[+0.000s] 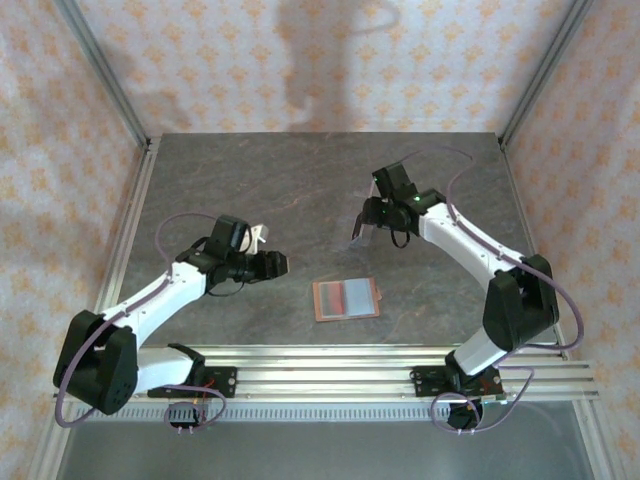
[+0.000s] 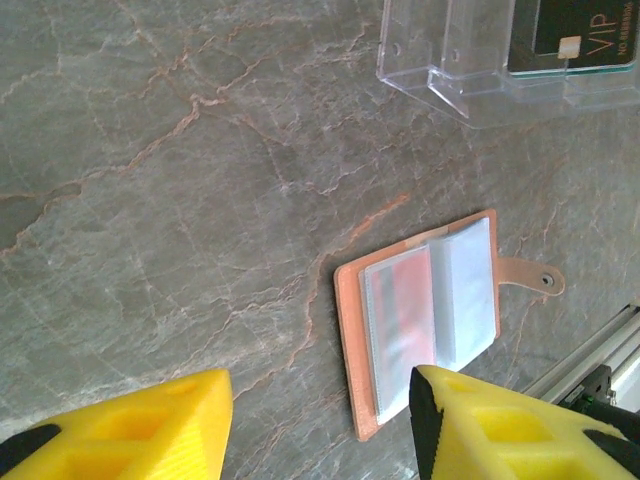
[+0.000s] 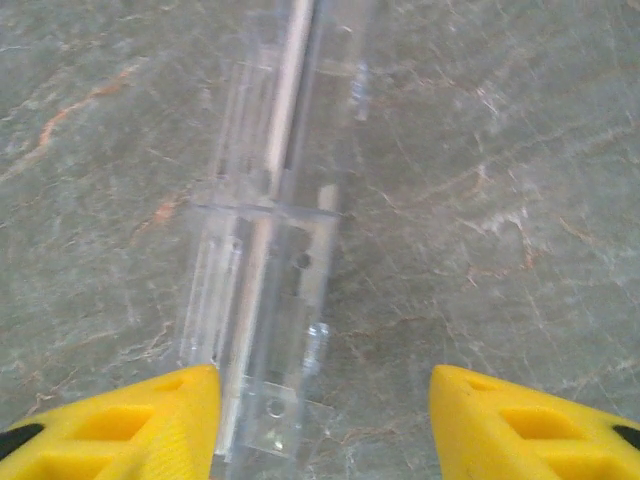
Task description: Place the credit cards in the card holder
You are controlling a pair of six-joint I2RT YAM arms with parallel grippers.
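Observation:
The card holder (image 1: pixel 345 299) lies open on the table's near middle, a reddish-brown leather wallet (image 2: pixel 350 330) with clear sleeves and a snap tab (image 2: pixel 535 280). A black credit card (image 2: pixel 572 35) with a light mark stands in a clear plastic stand (image 2: pixel 470 75). My left gripper (image 2: pixel 320 430) hovers open just left of the card holder, also seen from above (image 1: pixel 280 264). Over the stand (image 3: pixel 270 290) my right gripper (image 3: pixel 325 425) is open, with the stand between its fingers, close to the left one (image 3: pixel 130 420). A thin card edge (image 3: pixel 290 90) shows in the stand's slot.
The grey stone-patterned tabletop (image 1: pixel 300 190) is bounded by aluminium frame posts and patterned walls. A rail (image 1: pixel 400 365) runs along the near edge, just below the card holder, and carries both arm bases.

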